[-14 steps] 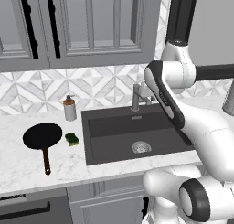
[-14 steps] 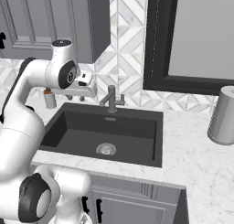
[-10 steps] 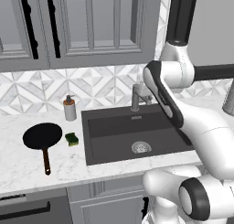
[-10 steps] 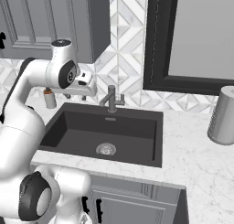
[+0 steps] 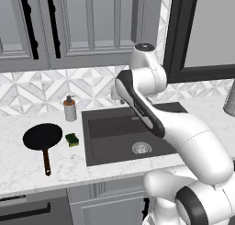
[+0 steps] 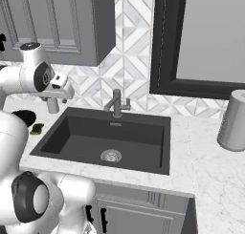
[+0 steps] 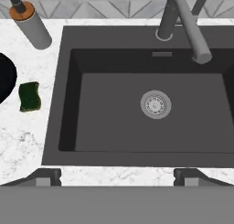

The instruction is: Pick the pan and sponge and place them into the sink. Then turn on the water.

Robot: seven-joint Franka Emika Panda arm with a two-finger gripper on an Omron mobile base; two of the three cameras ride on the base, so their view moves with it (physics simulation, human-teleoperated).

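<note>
A home kitchen: grey panelled wall cabinets (image 5: 69,26) with black bar handles hang above a white marble-look counter (image 5: 27,166) and a geometric tile backsplash (image 6: 131,80). A dark grey sink (image 7: 68,104) with a silver drain and an angular grey faucet (image 6: 116,103) is set into the counter. At left sit a black frying pan (image 5: 42,137), a green sponge (image 5: 71,139) and a soap dispenser (image 5: 69,109); a dark-framed window (image 6: 210,42) stands far right.
</note>
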